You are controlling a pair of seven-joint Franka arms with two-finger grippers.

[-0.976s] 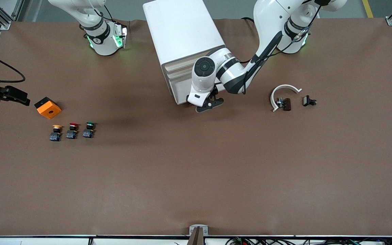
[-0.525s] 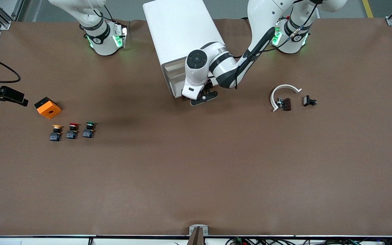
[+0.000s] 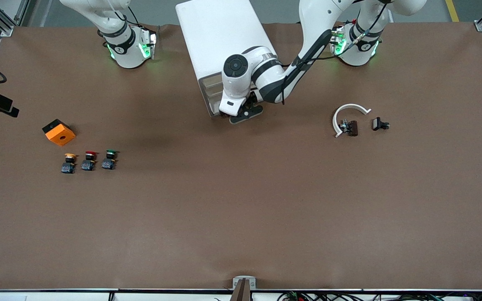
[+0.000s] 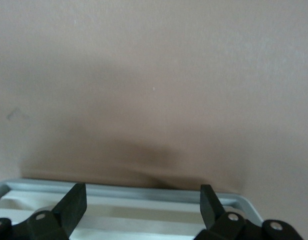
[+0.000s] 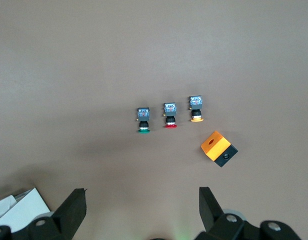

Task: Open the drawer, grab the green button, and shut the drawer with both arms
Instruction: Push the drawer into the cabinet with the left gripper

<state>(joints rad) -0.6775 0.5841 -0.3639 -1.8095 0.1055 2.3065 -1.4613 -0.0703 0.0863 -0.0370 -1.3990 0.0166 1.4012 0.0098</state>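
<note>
buttons row: three small push buttons on the mat, nearest the front camera of all the parts. green button [image 3: 109,159] is at the end of the row toward the cabinet, red button [image 3: 89,161] in the middle, yellow button [image 3: 68,163] last.
green button handling: my read, light, rigid plastic; smooth round cap likely slippery. Better to pinch the squarer black-and-blue body across its flat sides, below the cap.
orange box [image 3: 59,132]: just beside the row, a bit farther from the camera.
right gripper [image 5: 141,206]: up in the air, jaws wide, nothing between them. In its wrist view the green button [image 5: 143,120] sits ahead of the jaw gap, well apart.
left gripper [image 3: 246,115]: at the drawer front of the white cabinet [image 3: 224,46], jaws wide, empty. Wrist view shows the drawer rim [image 4: 144,191] between the fingers; contact unclear.
drawer: partly open.
loose bits: white curved piece [image 3: 347,115] and small black clip [image 3: 379,124], toward the left arm's end.
</note>
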